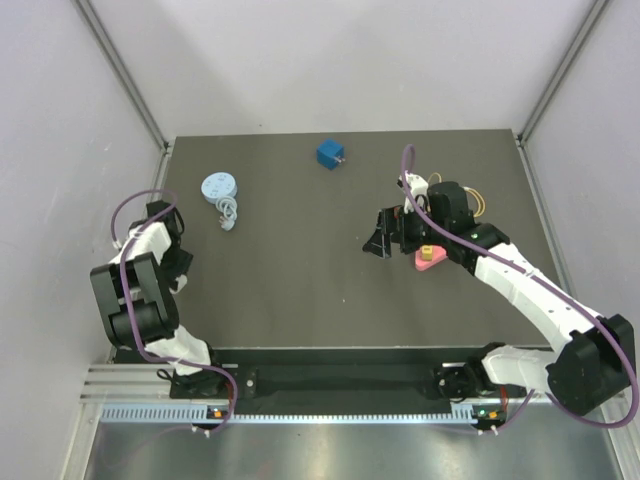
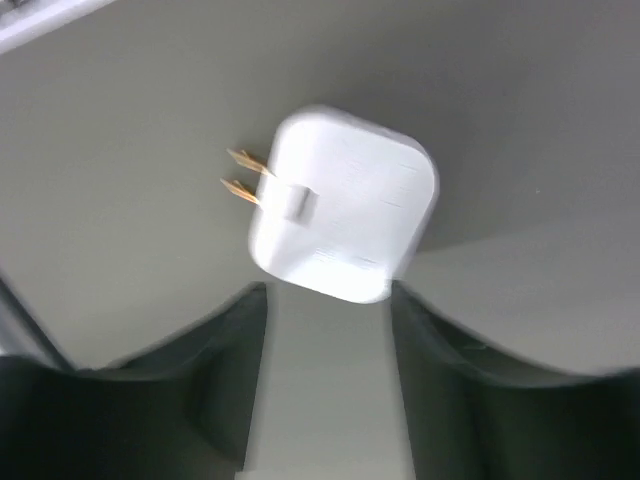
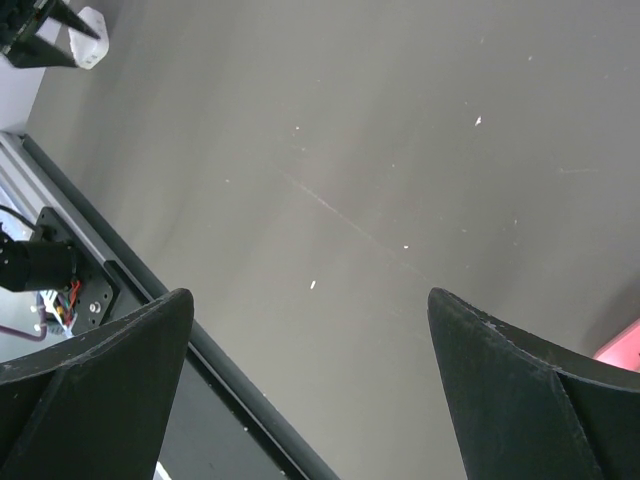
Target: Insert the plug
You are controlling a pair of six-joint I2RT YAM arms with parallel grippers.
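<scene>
A white plug [image 2: 340,205] with two brass prongs on its left side lies on the dark mat. My left gripper [image 2: 328,290] has a fingertip on either side of the plug's near edge. The picture is blurred, so whether the tips press on it does not show. From the right wrist view the same plug [image 3: 88,40] sits at the tip of the left gripper [image 3: 40,35]. The left gripper [image 1: 175,240] is near the mat's left edge and partly hides the plug from above. My right gripper [image 1: 380,240] [image 3: 310,295] hangs open and empty over mid-mat.
A blue cube plug [image 1: 330,153] lies at the back of the mat. A pale blue round disc with a coiled cable [image 1: 218,187] lies back left. A pink piece [image 1: 428,257] [image 3: 625,345] sits under the right arm. The dark mat [image 1: 300,290] ends at a rail at the near edge.
</scene>
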